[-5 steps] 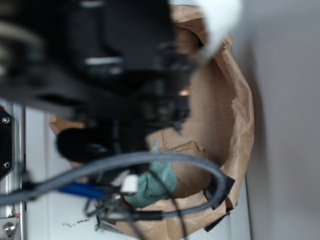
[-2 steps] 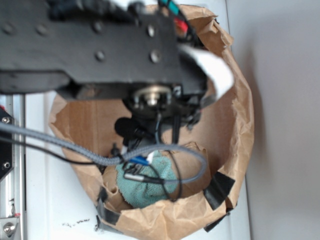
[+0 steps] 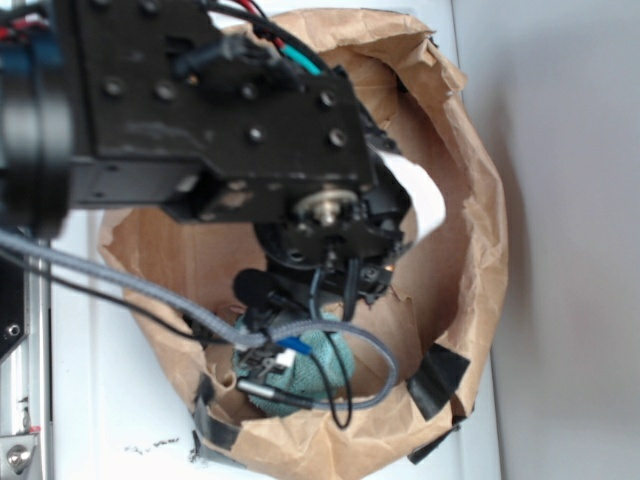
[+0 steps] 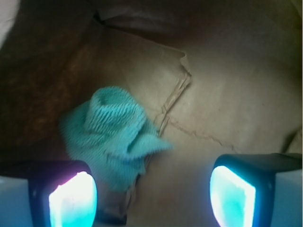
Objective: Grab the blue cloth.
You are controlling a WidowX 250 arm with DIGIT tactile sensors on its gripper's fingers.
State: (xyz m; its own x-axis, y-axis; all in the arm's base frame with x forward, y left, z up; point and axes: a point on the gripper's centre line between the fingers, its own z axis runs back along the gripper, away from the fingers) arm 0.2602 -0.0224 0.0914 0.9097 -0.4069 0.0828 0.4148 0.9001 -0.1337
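While the blue cloth (image 4: 111,137) lies bunched on the floor of the brown paper bag (image 3: 470,240), we have our gripper (image 4: 151,191) poised above it with nothing between the fingers. Seen from the wrist, the cloth is a crumpled mound with one raised fold, and it sits toward the left finger (image 4: 71,198) rather than midway; its lower edge runs down beside that pad, while the right finger (image 4: 234,191) stands well apart over bare paper. We judge that the gripper must shift toward the cloth's side before closing, or it would catch only an edge. The jaws are spread wide and hold nothing.

From outside, the cloth (image 3: 310,365) shows at the near end of the bag, partly behind the grey cable (image 3: 330,335) and wiring hanging under the arm (image 3: 220,120). Black tape (image 3: 440,380) patches the bag's rim.
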